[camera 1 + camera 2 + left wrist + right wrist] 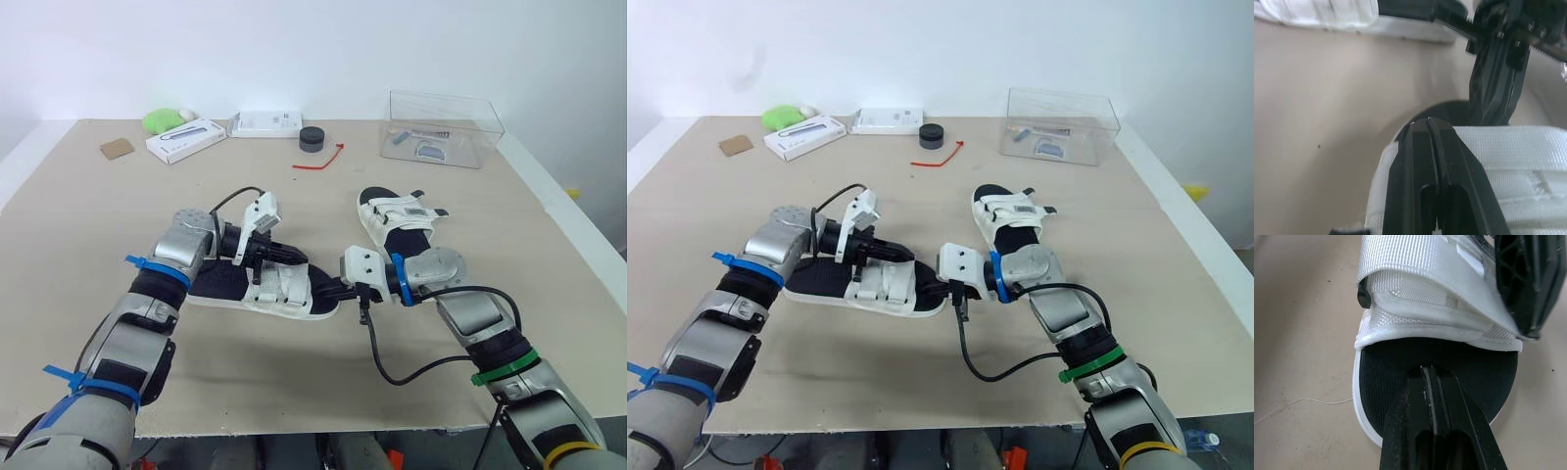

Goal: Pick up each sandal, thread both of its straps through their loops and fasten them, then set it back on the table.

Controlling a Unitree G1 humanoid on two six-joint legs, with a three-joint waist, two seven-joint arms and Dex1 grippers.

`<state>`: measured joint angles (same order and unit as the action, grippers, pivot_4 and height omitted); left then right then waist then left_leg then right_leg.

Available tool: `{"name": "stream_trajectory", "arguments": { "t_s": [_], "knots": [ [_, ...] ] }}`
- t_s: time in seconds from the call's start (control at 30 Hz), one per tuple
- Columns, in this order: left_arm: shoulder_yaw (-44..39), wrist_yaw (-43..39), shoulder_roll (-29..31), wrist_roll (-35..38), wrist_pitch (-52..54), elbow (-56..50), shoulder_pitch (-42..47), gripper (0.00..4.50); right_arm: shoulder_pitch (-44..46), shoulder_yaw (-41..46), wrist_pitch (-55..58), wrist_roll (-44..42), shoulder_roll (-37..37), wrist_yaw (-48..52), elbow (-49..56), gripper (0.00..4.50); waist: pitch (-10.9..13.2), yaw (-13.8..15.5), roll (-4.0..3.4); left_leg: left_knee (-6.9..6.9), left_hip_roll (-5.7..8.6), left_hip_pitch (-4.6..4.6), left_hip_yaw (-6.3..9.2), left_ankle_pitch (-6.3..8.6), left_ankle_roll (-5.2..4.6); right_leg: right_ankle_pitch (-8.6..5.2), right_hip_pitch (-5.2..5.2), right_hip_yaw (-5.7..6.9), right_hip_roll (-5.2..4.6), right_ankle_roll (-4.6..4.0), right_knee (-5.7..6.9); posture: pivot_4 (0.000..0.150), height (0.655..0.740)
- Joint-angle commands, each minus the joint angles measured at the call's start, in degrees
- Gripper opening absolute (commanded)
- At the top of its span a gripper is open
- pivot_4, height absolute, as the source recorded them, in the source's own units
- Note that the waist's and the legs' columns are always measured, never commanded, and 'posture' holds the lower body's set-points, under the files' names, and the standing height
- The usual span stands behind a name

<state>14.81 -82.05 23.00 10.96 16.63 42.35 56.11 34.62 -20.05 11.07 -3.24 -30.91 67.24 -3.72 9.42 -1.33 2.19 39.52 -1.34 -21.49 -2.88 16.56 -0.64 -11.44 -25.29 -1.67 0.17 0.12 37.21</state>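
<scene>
A white sandal with a black footbed (279, 291) lies flat on the table in front of me. My left gripper (297, 257) is shut, its fingertips (1431, 128) resting over the sandal's white straps (1528, 147). From the other side, my right gripper (330, 289) is also shut, its tips (1431, 374) lying on the black toe end of the footbed (1400, 357). The straps (1415, 279) lie folded across the foot opening. A second sandal (397, 217) lies farther back on the right, its straps across the top.
At the back stand a clear plastic box (443, 127), a black round puck (312, 139), a red tie (318, 162), two white boxes (186, 140) (266, 123), a green object (162, 120) and a brown card (117, 148). The table's front edge (294, 429) is close.
</scene>
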Motion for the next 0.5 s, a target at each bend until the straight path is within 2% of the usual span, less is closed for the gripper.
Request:
{"name": "stream_trajectory", "arguments": {
  "t_s": [0.03, 0.17, 0.3, 0.37, 0.43, 0.47, 0.5],
  "knots": [
    [0.5, -1.0, -0.11, -2.51, -2.35, 2.46, 2.1, 0.04, -0.15, -0.06, 0.01, 0.4, -0.4, 0.05, 0.34, 0.0, 0.0, -0.01, 0.0, 0.0, 0.0, 0.0, 0.0, 0.0, -0.01, 0.0, 0.0, 0.0, 0.0, 0.0, 0.0, 0.15, 0.74],
    [-3.61, 2.92, 0.14, -1.87, -4.78, 5.46, 5.97, 0.04, -0.36, -0.08, 0.21, 0.39, -0.32, -0.11, 0.79, 0.0, 0.0, -0.01, 0.01, 0.0, -0.01, 0.0, 0.01, 0.01, -0.01, 0.0, 0.0, 0.0, 0.0, 0.0, 0.0, 0.15, 0.74],
    [-9.23, 8.1, 3.49, -0.81, -9.16, 6.74, 9.02, 0.04, -0.89, 0.08, 0.58, 0.2, -0.39, -0.32, 1.38, 0.0, 0.01, -0.04, 0.02, 0.01, -0.08, -0.05, 0.01, 0.01, -0.01, 0.01, -0.05, -0.01, 0.0, 0.0, 0.0, 0.15, 0.74],
    [-10.84, 6.97, 7.01, -0.62, -10.37, 4.65, 7.0, 0.55, -1.34, 0.36, 0.5, 0.05, -0.42, -0.6, 1.66, 0.0, 0.01, -0.16, 0.02, -0.01, -0.16, -0.04, 0.0, 0.03, -0.04, 0.0, -0.05, -0.02, 0.01, 0.0, 0.0, 0.15, 0.74],
    [-12.29, 4.08, 10.69, 0.53, -12.09, -0.74, 1.79, 1.25, -1.6, 1.32, 1.06, -0.86, -0.07, -1.2, 2.21, 0.0, 0.0, -0.53, 0.0, -0.08, -0.17, 0.0, -0.05, 0.06, -0.07, -0.02, -0.06, -0.09, 0.02, -0.01, 0.0, 0.15, 0.74],
    [-12.82, 3.15, 11.98, 1.15, -12.08, -3.16, -1.0, 1.44, -1.54, 2.33, 2.16, -2.08, 0.3, -1.5, 2.61, 0.0, -0.01, -0.6, -0.02, -0.11, -0.18, 0.02, -0.07, 0.07, -0.06, -0.02, -0.08, -0.11, 0.02, -0.01, 0.0, 0.15, 0.74],
    [-13.1, 2.17, 13.28, 1.55, -11.91, -5.27, -3.67, 1.95, -1.52, 3.39, 3.79, -3.61, 0.57, -1.67, 3.23, 0.0, -0.01, -0.41, -0.02, -0.12, -0.2, 0.04, -0.06, 0.11, -0.03, -0.04, -0.08, -0.1, -0.01, -0.03, 0.02, 0.15, 0.74]
  ]
}}
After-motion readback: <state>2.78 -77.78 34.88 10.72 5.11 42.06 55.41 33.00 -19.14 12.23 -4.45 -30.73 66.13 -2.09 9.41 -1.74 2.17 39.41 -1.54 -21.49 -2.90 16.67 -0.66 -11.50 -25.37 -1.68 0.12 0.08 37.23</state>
